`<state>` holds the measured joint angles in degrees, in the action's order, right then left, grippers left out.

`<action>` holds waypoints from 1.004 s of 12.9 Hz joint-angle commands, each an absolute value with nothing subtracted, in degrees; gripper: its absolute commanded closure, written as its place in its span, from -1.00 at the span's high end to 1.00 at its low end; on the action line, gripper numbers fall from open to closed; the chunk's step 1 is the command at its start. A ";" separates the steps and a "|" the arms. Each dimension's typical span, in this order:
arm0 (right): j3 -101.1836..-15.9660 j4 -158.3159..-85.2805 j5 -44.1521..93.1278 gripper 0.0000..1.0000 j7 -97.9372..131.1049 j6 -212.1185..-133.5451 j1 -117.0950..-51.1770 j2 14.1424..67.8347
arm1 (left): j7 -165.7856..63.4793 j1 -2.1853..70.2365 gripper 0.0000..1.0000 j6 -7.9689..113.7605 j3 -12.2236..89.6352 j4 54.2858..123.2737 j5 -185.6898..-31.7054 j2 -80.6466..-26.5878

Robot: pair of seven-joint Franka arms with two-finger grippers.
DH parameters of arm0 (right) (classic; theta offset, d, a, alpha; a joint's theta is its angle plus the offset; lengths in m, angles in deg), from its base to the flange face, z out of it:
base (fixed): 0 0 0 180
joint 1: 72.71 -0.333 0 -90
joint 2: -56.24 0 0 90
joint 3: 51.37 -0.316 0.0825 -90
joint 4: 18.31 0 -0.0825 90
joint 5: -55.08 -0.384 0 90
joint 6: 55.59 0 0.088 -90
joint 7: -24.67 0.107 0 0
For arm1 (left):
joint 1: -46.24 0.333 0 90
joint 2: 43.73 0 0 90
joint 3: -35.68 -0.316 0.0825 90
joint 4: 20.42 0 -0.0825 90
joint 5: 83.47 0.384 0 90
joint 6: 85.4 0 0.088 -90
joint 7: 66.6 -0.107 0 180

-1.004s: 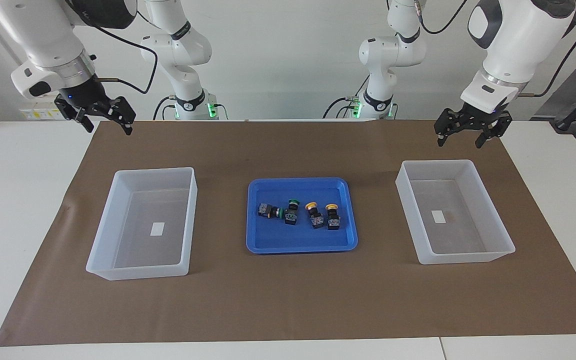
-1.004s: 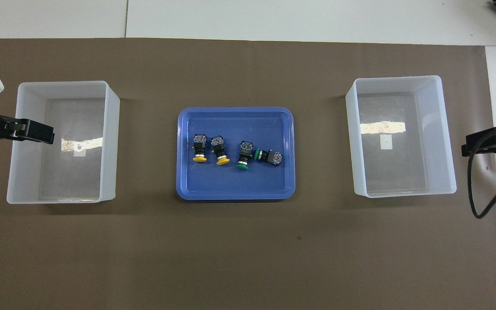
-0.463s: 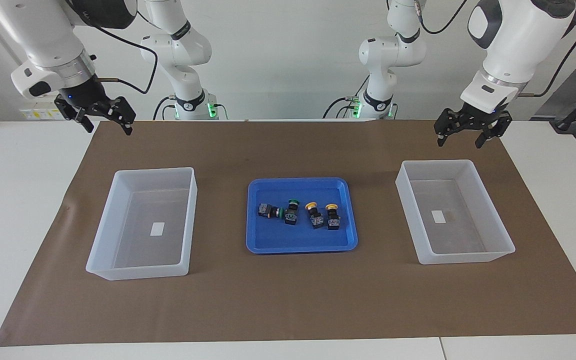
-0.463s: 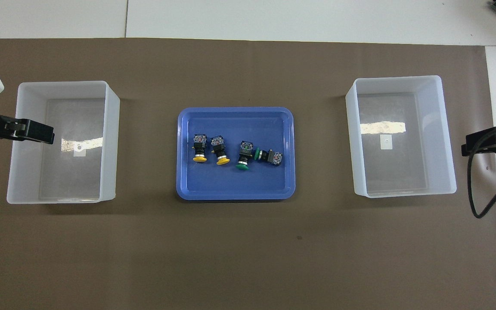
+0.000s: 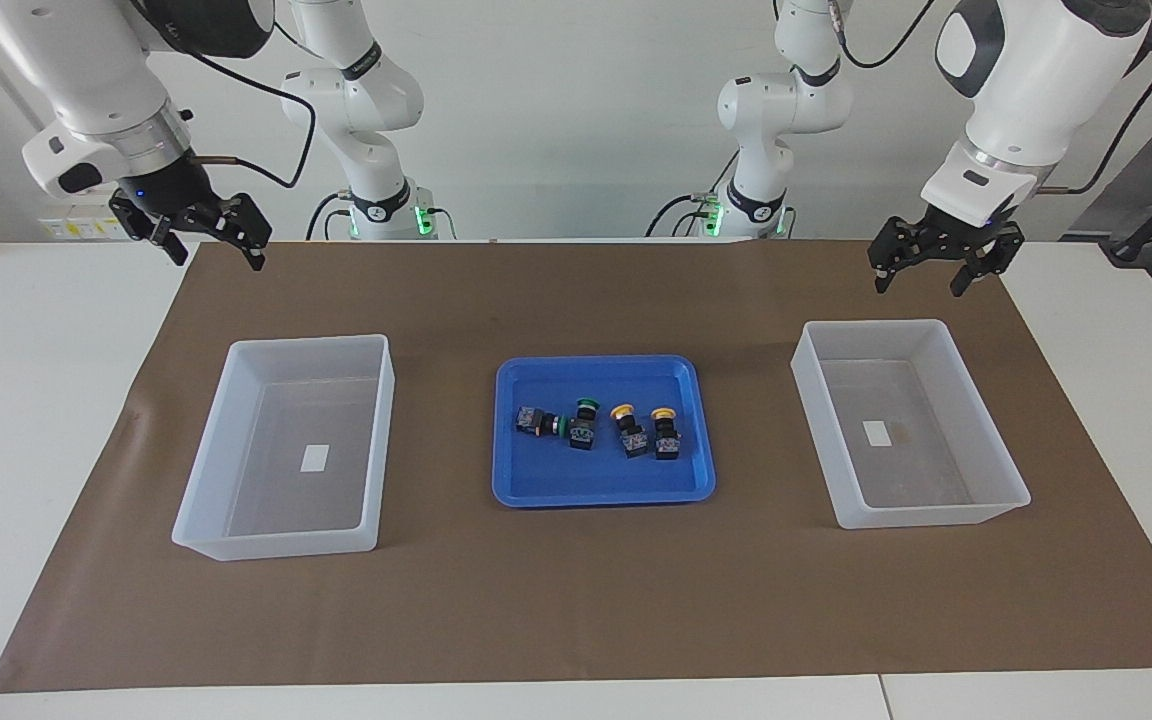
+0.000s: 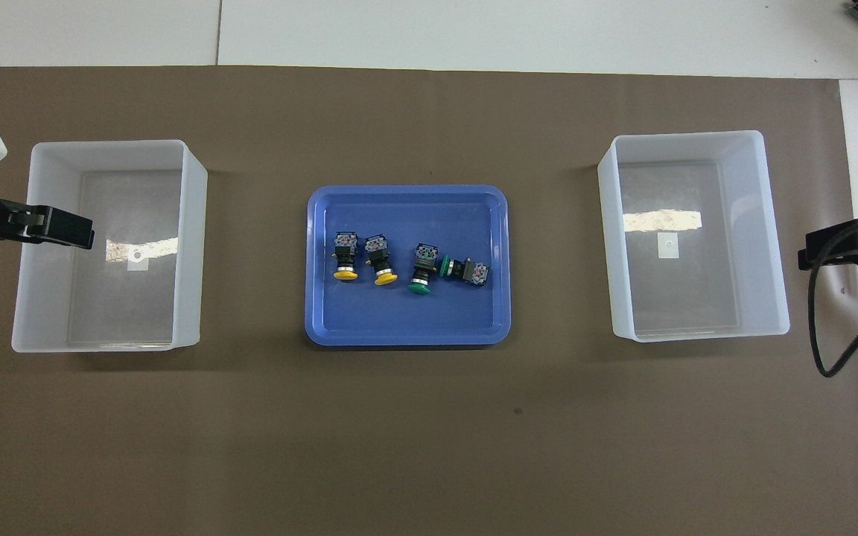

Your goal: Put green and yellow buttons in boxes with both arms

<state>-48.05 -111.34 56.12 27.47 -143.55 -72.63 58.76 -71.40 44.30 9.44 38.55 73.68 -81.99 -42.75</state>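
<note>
Buttons (image 5: 598,427) in tray (image 5: 536,480), between raised claws (image 5: 924,271).

Translucent, glossy plastic boxes (image 5: 286,445) and a smooth blue plastic tray (image 5: 603,495) sit on matt brown paper (image 5: 576,600).

Both arms (image 5: 1026,80) are running off the frame; labels (image 6: 668,245) in the boxes (image 6: 697,327) are showing no readable print.
</note>
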 commanded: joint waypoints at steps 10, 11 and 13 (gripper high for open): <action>-48.38 -115.06 55.69 1.00 40.46 -147.14 -76.73 60.28 | -70.64 44.13 1.00 9.17 38.49 74.77 -80.66 -41.62; -48.39 -118.12 55.78 1.00 43.71 -150.39 -78.06 61.50 | -70.64 44.13 1.00 9.17 38.49 74.77 -80.66 -41.62; -48.56 -121.83 55.78 1.00 51.08 -155.93 -81.04 61.78 | -70.64 44.13 1.00 9.17 38.49 74.77 -80.66 -41.62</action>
